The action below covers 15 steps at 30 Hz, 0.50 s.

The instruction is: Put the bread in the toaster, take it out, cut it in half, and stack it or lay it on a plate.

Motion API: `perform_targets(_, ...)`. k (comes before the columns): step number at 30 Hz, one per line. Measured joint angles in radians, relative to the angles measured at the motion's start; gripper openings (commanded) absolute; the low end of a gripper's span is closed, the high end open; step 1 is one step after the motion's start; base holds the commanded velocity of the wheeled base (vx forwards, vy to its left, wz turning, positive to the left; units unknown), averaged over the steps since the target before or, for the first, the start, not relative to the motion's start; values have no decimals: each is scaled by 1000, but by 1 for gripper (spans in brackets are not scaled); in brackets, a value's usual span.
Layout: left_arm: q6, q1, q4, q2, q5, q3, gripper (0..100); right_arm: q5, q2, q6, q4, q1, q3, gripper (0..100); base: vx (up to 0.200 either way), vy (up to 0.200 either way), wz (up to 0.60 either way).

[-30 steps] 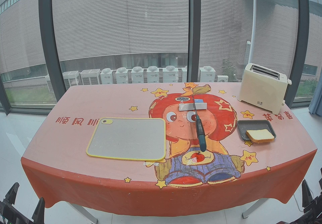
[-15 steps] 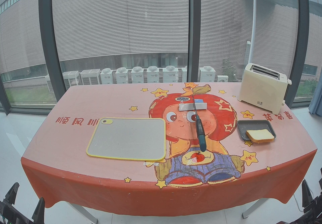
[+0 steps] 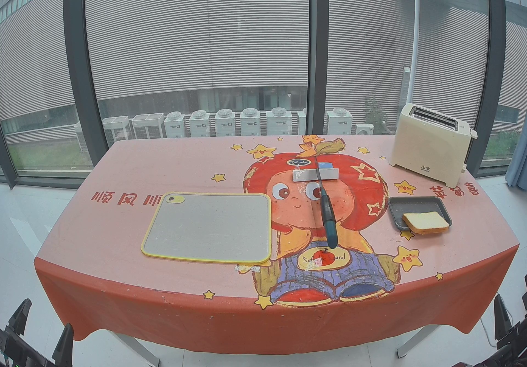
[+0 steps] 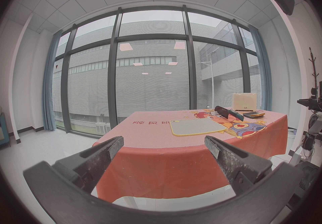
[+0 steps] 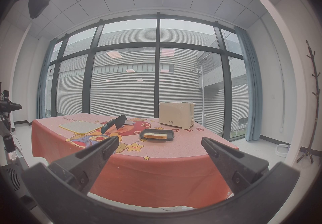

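A slice of bread (image 3: 425,222) lies in a dark square plate (image 3: 401,204) on the table's right side, also seen as bread (image 5: 155,136) in the plate (image 5: 169,133). The cream toaster (image 3: 431,144) stands behind it at the back right, slots up. A knife (image 3: 327,210) with a dark handle rests on a small stand at the table's middle. A grey cutting board (image 3: 209,227) with a yellow rim lies left of it. My left gripper (image 4: 164,149) is open, low and short of the table's front left. My right gripper (image 5: 160,148) is open, low off the front right.
The table (image 3: 137,170) wears an orange cartoon cloth that hangs over its front edge. Tall windows stand right behind it. A coat stand (image 5: 313,100) and a small white bin (image 5: 282,150) are on the floor to the right. Other equipment (image 4: 313,110) stands beside the table.
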Motion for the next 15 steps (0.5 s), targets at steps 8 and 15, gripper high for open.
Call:
perform_targets(8, 0, 0, 0, 0, 0, 0, 100, 2, 0, -4, 0, -1, 0, 100, 0, 0, 0)
perform_targets(15, 0, 0, 0, 0, 0, 0, 100, 3, 0, -8, 1, -2, 0, 100, 0, 0, 0)
